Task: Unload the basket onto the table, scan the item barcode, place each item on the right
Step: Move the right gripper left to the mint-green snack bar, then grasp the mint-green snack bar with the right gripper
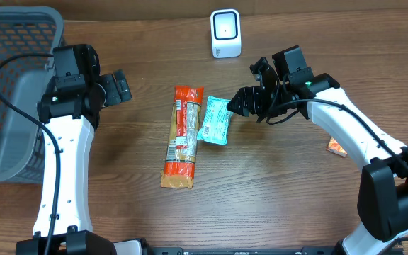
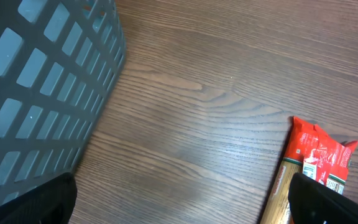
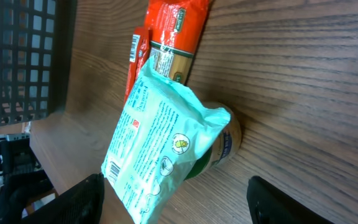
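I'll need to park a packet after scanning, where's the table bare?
Free between the basket and the red packet, and in front of the teal packet, toward the near edge. Crowded where the teal packet meets the red one, right gripper close beside.

Right end effector (image 1: 238, 103): the teal packet (image 1: 214, 120) lies just ahead of it. The long orange-red packet (image 1: 183, 136) lies directly beyond, touching the teal one, which closes the way between them. The white scanner (image 1: 226, 33) stands off to one side, well apart, with bare bench (image 1: 282, 198) around it.

Left end effector (image 1: 121, 88): the grey mesh basket (image 1: 9, 85) walls off one side. Open bench runs ahead as far as the orange-red packet.
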### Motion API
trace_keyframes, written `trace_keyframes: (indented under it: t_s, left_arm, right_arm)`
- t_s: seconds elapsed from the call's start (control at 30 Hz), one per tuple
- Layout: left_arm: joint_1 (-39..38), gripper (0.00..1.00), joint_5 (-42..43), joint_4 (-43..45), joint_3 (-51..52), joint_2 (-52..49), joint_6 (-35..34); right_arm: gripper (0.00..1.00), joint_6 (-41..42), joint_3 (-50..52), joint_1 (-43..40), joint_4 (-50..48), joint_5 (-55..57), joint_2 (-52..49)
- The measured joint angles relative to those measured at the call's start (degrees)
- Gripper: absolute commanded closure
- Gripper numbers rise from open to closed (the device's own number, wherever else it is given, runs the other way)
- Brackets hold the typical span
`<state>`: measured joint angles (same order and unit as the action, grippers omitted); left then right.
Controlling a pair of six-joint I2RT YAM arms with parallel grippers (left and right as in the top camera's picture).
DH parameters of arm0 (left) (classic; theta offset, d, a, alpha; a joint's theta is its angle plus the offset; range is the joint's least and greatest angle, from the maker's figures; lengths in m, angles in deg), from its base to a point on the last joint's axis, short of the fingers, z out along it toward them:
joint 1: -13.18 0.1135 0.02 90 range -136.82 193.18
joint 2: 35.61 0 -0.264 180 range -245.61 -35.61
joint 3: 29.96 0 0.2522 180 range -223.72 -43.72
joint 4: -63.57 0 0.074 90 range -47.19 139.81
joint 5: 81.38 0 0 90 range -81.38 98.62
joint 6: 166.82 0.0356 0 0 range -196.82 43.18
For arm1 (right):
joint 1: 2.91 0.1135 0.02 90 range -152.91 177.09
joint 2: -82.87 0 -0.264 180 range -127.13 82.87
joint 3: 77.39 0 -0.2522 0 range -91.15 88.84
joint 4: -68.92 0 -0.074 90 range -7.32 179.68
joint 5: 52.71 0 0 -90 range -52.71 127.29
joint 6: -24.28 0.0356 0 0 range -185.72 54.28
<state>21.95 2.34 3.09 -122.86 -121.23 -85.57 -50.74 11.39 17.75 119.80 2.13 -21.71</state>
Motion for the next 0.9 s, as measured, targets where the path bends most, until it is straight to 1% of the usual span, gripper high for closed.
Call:
trace_keyframes:
  t_s: [0.47, 0.67, 0.7, 0.77, 0.9]
  left_arm:
    - [0.00, 0.00, 0.00, 0.00, 0.00, 0.00, 0.00]
    - [0.00, 0.00, 0.00, 0.00, 0.00, 0.00, 0.00]
    - [0.00, 0.00, 0.02, 0.00, 0.00, 0.00, 0.00]
    - [0.00, 0.00, 0.00, 0.00, 0.00, 0.00, 0.00]
    - [0.00, 0.00, 0.00, 0.00, 0.00, 0.00, 0.00]
  right_arm:
    - [0.26, 0.02, 0.00, -0.02, 0.02, 0.68, -0.20]
    - [0.31, 0.00, 0.02, 0.00, -1.03, 0.33, -2.64]
    - [0.34, -0.02, 0.02, 0.00, -1.62, -0.11, -3.10]
    - [0.36, 0.00, 0.02, -0.02, -2.73, -1.05, -3.67]
    - [0.40, 0.17, 0.02, 0.00, -4.13, -2.99, -4.26]
